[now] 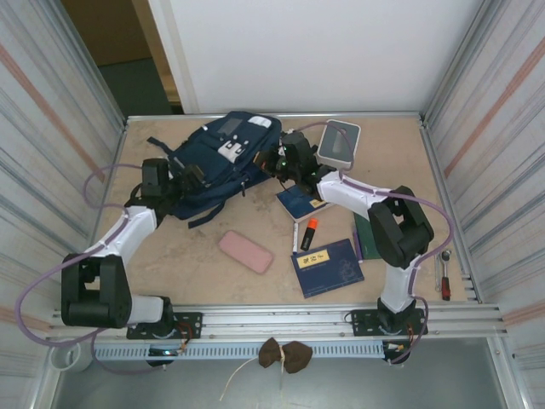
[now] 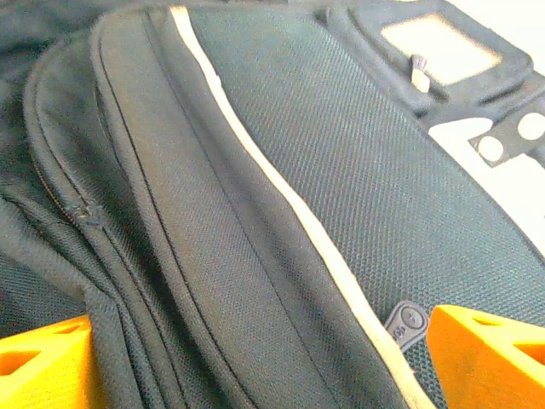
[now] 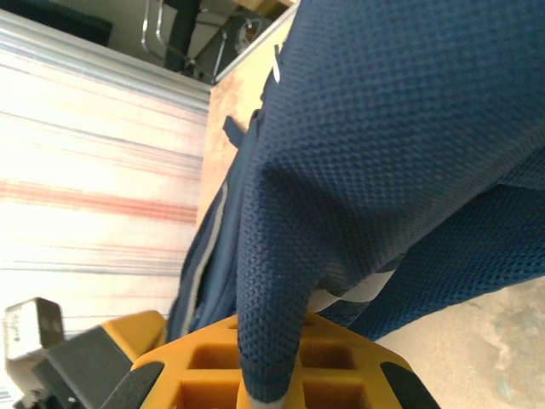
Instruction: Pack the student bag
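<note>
Packing looks barely begun: the large navy-blue fabric student bag (image 1: 217, 158) lies upper centre on the tabletop (image 1: 170, 256), right gripper (image 1: 274, 162) pinching a fold of its cloth, left gripper (image 1: 194, 176) spread open over it, while a pink oblong case (image 1: 245, 252), blue notebook (image 1: 327, 266) and orange marker (image 1: 310, 230) wait outside.

I count one student bag (image 1: 217, 158) at upper centre and one grey-white box (image 1: 339, 142) to its right. Mid-frame lie one pink case (image 1: 245, 252), one orange marker (image 1: 308, 232) and two blue notebooks, the lower notebook (image 1: 328, 267) and the upper notebook (image 1: 298, 203). There is one dark green book (image 1: 368, 237) and one red-handled tool (image 1: 444, 274) at right. I have two pincers: my left pincer (image 1: 192, 179) and my right pincer (image 1: 272, 162).
</note>
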`<action>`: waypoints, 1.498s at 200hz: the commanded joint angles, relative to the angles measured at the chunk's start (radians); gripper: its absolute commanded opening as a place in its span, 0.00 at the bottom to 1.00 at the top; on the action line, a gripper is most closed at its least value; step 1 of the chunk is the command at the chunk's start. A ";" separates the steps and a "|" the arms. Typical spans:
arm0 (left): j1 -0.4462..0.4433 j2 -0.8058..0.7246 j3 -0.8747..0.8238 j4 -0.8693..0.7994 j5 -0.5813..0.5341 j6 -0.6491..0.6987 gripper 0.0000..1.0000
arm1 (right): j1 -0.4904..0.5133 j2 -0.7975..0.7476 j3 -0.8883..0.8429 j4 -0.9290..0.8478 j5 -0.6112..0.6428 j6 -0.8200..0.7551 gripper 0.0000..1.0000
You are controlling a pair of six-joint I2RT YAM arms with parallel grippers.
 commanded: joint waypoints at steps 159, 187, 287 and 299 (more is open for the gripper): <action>-0.800 -0.228 -0.317 0.393 -0.614 0.450 0.68 | 0.106 -0.174 0.029 0.106 0.152 0.190 0.00; -0.793 -0.099 -0.292 0.513 -0.724 0.482 0.64 | 0.106 -0.177 0.027 0.105 0.147 0.188 0.00; -0.676 0.031 -0.152 0.498 -0.691 0.442 0.49 | 0.107 -0.172 -0.008 0.104 0.159 0.188 0.00; -0.674 0.035 -0.138 0.490 -0.677 0.440 0.45 | 0.106 -0.169 -0.014 0.102 0.165 0.188 0.00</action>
